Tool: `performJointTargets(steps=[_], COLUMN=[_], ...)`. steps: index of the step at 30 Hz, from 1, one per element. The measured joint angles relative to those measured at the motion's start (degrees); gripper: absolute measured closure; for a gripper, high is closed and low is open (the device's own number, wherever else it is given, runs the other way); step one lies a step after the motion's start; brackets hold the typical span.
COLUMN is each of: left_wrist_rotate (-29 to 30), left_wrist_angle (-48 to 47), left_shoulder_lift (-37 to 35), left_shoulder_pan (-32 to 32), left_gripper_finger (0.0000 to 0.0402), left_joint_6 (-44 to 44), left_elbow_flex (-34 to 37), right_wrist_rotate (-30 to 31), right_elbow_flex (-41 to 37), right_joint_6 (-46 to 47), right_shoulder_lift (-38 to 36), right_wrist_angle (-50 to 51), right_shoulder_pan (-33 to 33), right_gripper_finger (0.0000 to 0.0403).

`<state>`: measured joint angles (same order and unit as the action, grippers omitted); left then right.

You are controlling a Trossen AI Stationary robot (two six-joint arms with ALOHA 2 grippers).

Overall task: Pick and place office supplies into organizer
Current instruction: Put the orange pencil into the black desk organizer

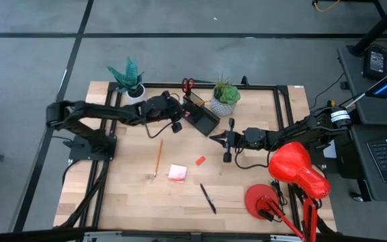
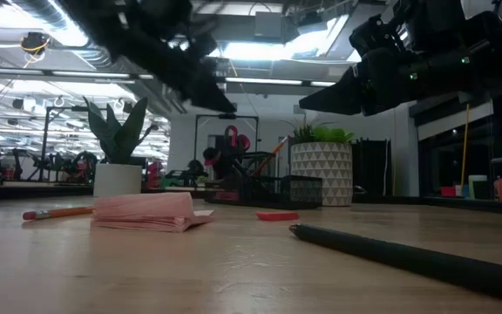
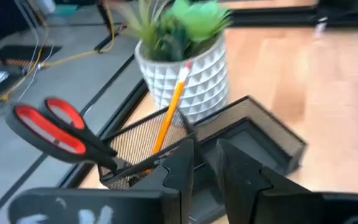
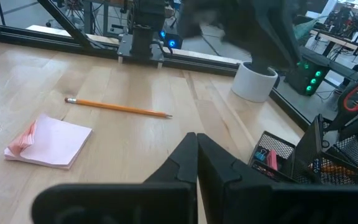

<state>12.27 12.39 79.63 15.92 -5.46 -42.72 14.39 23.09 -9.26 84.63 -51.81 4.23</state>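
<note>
The black mesh organizer [image 1: 203, 115] stands at the table's far middle. An orange pencil [image 3: 169, 115] and red-handled scissors [image 3: 55, 130] stand tilted in its upright compartment. My left gripper [image 3: 206, 163] hovers just left of it, fingers slightly apart with nothing between them. My right gripper [image 4: 196, 149] hangs shut and empty to the organizer's near right. On the wood lie a second pencil [image 1: 158, 156], a pink sticky-note pad [image 1: 177, 173], a red eraser [image 1: 200, 160] and a black pen [image 1: 208, 198].
Two potted plants in white pots [image 1: 134, 87] [image 1: 225, 101] flank the organizer along the far edge. A red desk lamp [image 1: 294, 168] with its round base [image 1: 261, 199] stands at the near right. A black frame rail [image 1: 281, 107] borders the table.
</note>
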Motion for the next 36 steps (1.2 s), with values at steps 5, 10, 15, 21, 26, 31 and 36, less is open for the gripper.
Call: performJointTargets(steps=[5,10,15,21,26,31,36], left_wrist_rotate=[0.0,0.0,3.4,7.5,8.9,16.3,26.6], left_wrist_angle=[-4.2,-5.4,-5.5,-5.4,-5.4,-8.4,-14.4], left_shoulder_lift=[-5.2,-6.9,-6.9,-6.9,-6.9,-6.8,-6.8], left_shoulder_pan=[-2.7,-5.6,-8.5,-12.5,-17.1,-23.6,-31.1], left_gripper_finger=[0.0364,0.0398,0.0400,0.0400,0.0400,0.0400,0.0400], left_joint_6=[-1.3,-1.3,-0.8,0.1,1.4,6.1,15.5], left_elbow_flex=[0.2,0.2,0.2,0.2,0.2,0.2,0.2], right_wrist_rotate=[0.0,0.0,0.0,0.0,-0.1,-0.1,-0.1], right_elbow_flex=[0.0,0.0,0.0,0.0,0.0,0.0,0.0], right_joint_6=[0.0,0.0,0.0,0.1,0.0,-0.1,-0.3], right_shoulder_lift=[0.0,0.0,0.0,0.0,0.0,0.0,0.0], right_wrist_angle=[0.0,0.0,0.5,1.0,1.0,1.0,1.0], right_shoulder_pan=[0.0,0.0,0.0,0.2,0.9,1.6,1.6], right_gripper_finger=[0.0395,0.0395,0.0395,0.0395,0.0395,0.0395,0.0395])
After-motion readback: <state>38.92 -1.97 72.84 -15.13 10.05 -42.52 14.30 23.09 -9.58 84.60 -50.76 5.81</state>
